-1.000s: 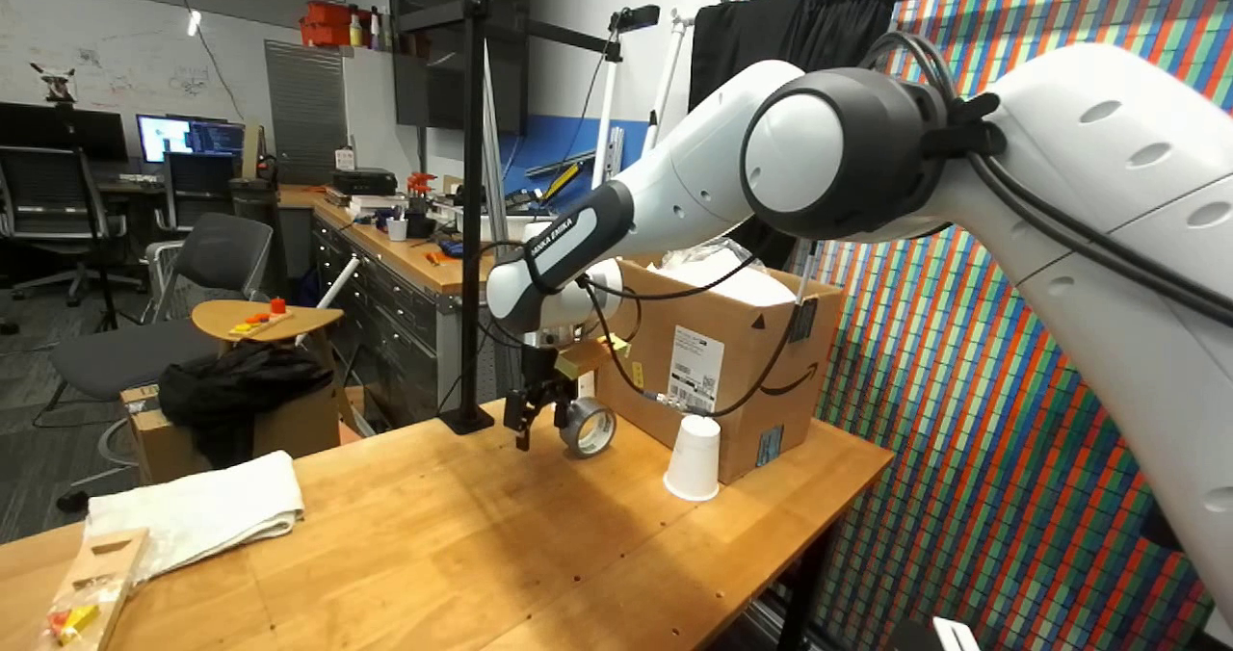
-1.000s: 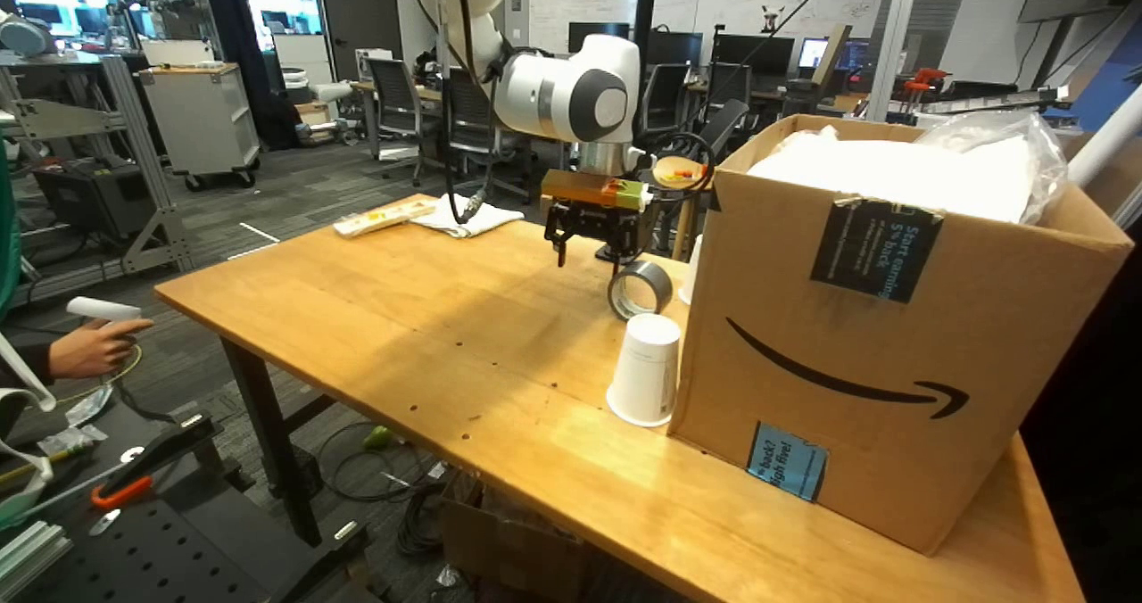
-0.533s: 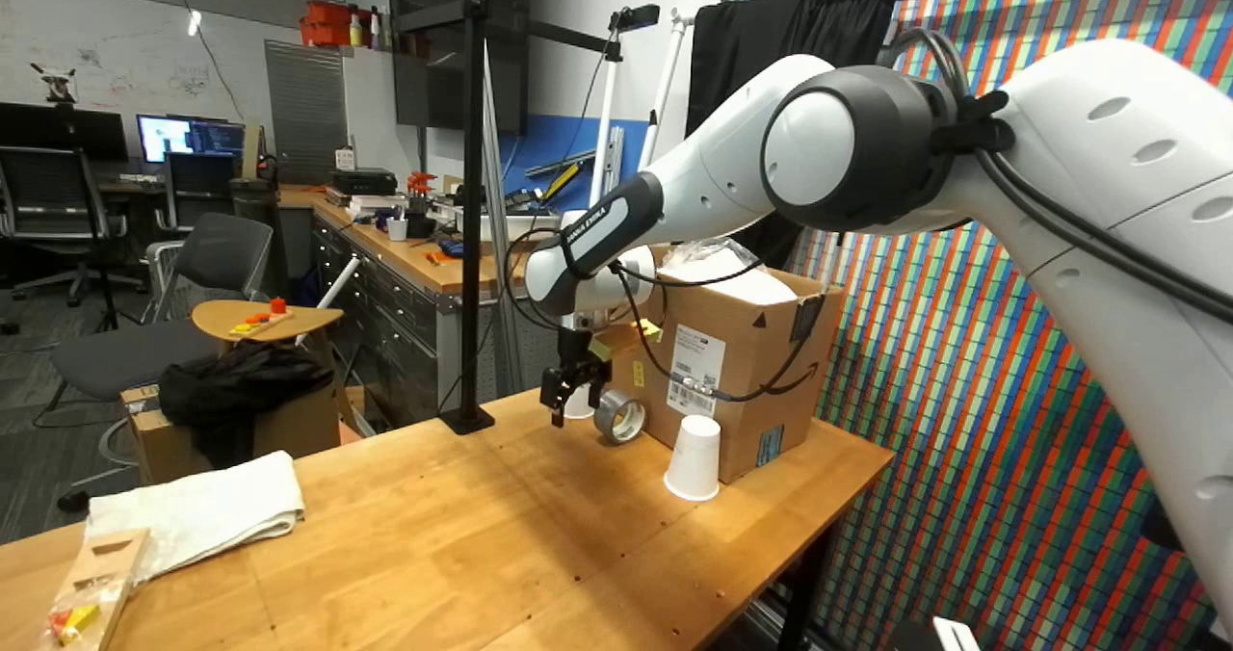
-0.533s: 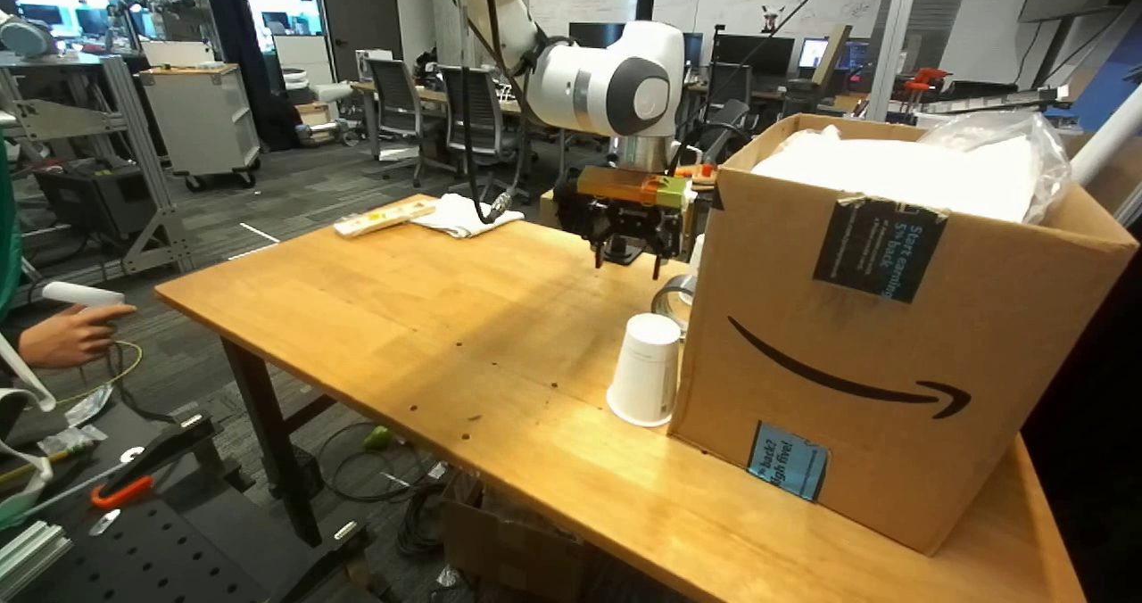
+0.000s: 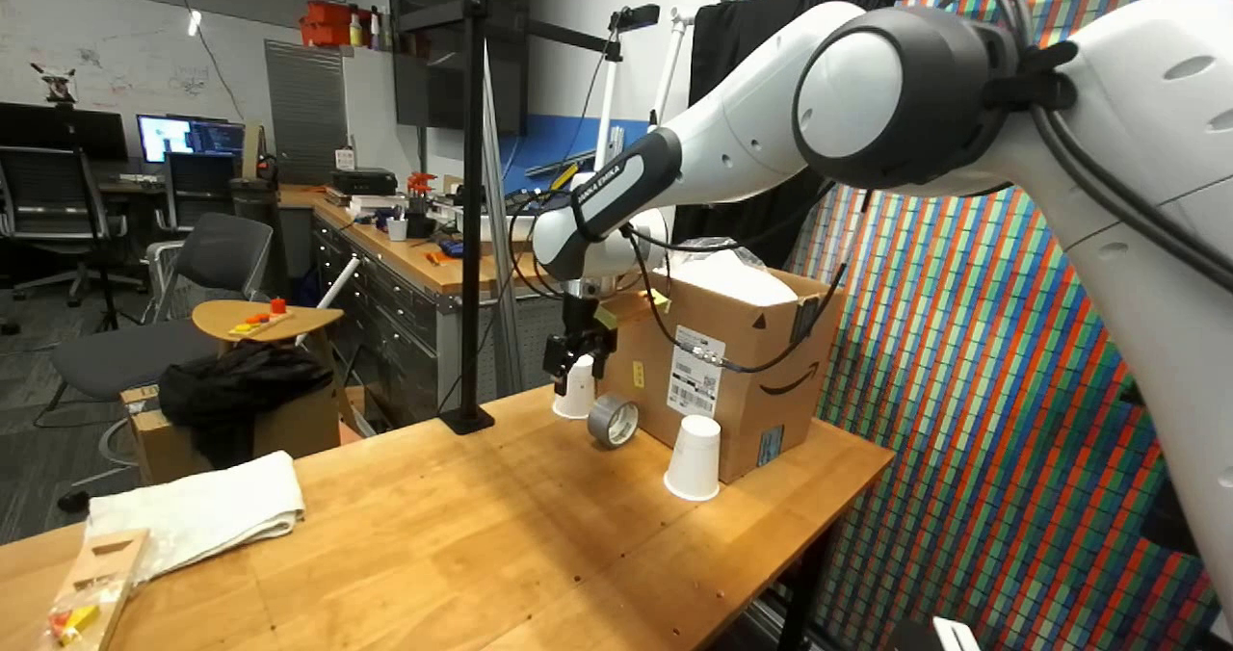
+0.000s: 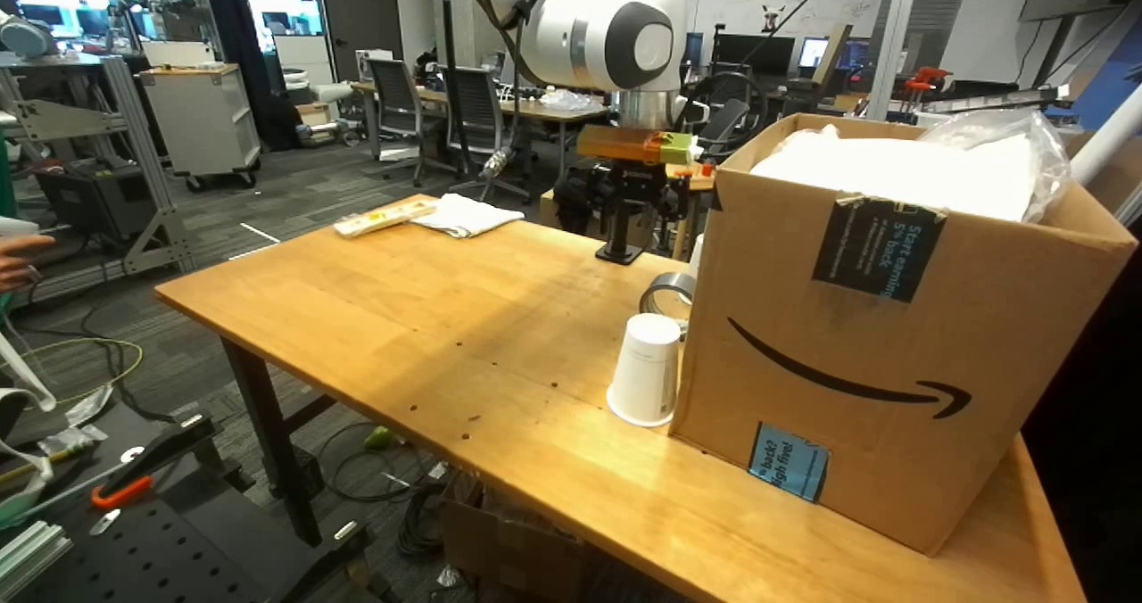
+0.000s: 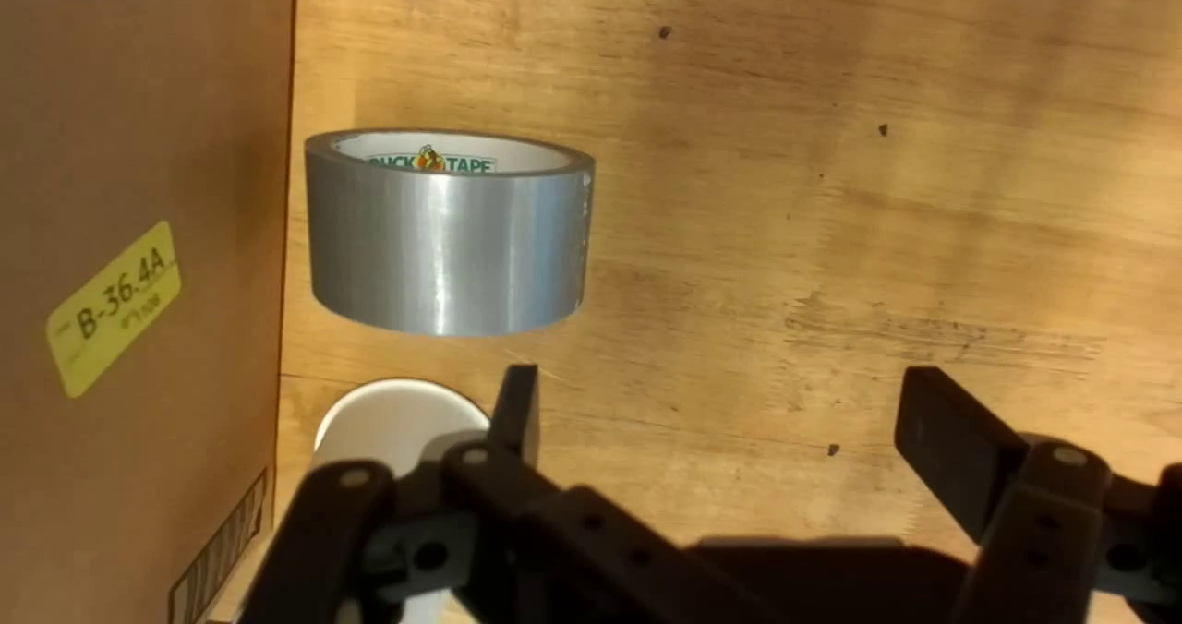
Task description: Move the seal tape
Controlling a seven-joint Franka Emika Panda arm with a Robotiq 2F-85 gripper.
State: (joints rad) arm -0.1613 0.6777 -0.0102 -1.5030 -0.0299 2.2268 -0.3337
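The seal tape, a silvery-grey roll (image 5: 603,419), stands on its edge on the table close to the cardboard box. It also shows in the wrist view (image 7: 443,246), with its hollow at the top. In an exterior view its hollow ring (image 6: 669,280) is partly hidden behind a cup and the box. My gripper (image 5: 578,378) is above the table and to one side of the tape, apart from it. In the wrist view the gripper (image 7: 716,389) has its fingers wide apart with only table between them. The tape lies ahead of the left finger (image 7: 517,412), outside the gap.
A large cardboard box (image 5: 742,381) stands right beside the tape. An upside-down white cup (image 5: 694,458) stands on the near side of the tape. Another white cup (image 5: 576,396) stands behind it, under the gripper. A black post (image 5: 469,420) stands at the table edge.
The gripper has moved toward the box and risen off the tape it was beside. The tape has shifted toward the box, then rolled slightly back. The cups have not moved.
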